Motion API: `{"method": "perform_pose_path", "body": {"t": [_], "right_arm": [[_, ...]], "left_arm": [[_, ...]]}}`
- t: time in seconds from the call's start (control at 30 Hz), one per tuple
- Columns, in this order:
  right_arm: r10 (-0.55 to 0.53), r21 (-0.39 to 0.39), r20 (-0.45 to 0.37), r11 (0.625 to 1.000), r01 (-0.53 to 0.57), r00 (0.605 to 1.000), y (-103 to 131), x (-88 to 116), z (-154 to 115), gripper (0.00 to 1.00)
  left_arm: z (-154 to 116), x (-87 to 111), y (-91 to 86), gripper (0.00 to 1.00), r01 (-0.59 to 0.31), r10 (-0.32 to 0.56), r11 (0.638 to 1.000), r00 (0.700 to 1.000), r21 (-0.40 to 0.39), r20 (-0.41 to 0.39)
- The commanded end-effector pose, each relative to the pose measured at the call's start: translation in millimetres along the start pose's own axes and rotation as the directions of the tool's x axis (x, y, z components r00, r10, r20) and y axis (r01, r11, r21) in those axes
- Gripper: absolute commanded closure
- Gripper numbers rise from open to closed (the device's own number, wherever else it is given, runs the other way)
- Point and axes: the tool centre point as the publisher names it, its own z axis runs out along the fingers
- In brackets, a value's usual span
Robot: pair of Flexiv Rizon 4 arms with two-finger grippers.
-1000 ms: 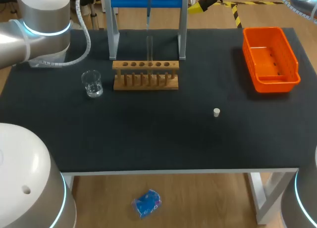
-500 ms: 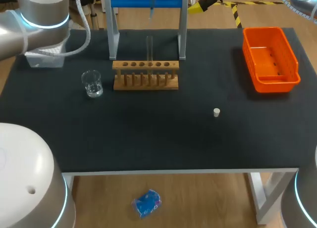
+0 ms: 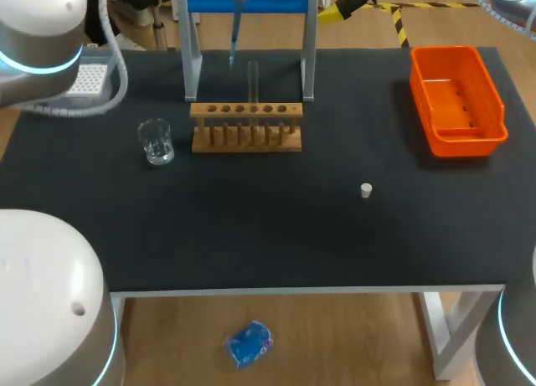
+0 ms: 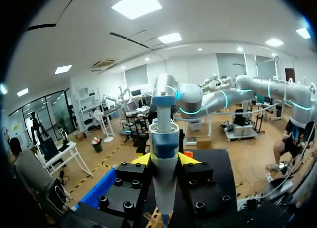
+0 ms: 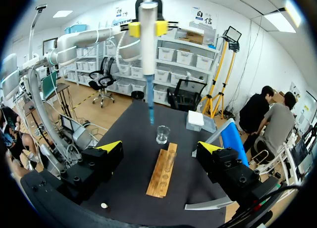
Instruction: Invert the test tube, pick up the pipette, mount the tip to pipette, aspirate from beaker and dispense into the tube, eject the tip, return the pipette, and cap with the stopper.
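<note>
**Pipette gripped, tip mounted, beaker next**

The grey-and-blue plastic pipette (image 4: 164,139) was clamped between the yellow fingertips of my left gripper (image 4: 164,159). It hung upright with its slim blue tip (image 5: 150,107) pointing down, which I judged right for drawing liquid without tilting. Below the tip and off to one side stood the small clear glass beaker (image 3: 156,141), so I took aspiration to be the step in hand. Beside the beaker, the wooden test-tube rack (image 3: 245,128) held the clear glass test tube (image 3: 252,78) upright, ready to receive. My right gripper (image 5: 159,147) hung high above the rack, fingers spread wide with nothing between them. The little white stopper (image 3: 366,190) lay on the black table (image 3: 276,235) on that gripper's side, presumably waiting for capping.
</note>
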Motion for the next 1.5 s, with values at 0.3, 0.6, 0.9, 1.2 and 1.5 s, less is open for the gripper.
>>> {"method": "perform_pose_path", "body": {"t": [0.3, 0.6, 0.9, 1.2, 1.5], "right_arm": [[0.0, 0.001, 0.0, 1.0, 0.0, 1.0, 0, 0, 0, 0.0], [0.0, 0.001, 0.0, 1.0, 0.0, 1.0, 0, 0, 0, 0.0], [0.0, 0.001, 0.0, 1.0, 0.0, 1.0, 0, 0, 0, 0.0], [0.0, 0.001, 0.0, 1.0, 0.0, 1.0, 0, 0, 0, 0.0], [0.023, -0.018, 0.002, 1.0, -0.023, 1.0, -5, 6, 0, 0.0]], "left_arm": [[9, 74.4, 32.1, 1.0, 0.024, -0.023, 0.998, 0.999, 0.064, -0.029], [19, 104.7, 59.4, 1.0, -0.029, 0.043, 0.994, 0.991, 0.108, -0.127], [15, 104.2, 79.3, 1.0, -0.075, 0.117, 0.982, 0.963, 0.176, -0.243], [16, 100.7, 85.6, 1.0, -0.078, 0.119, 0.983, 0.959, 0.164, -0.257], [16, 100.7, 85.6, 1.0, -0.078, 0.119, 0.983, 0.959, 0.164, -0.257]]}}
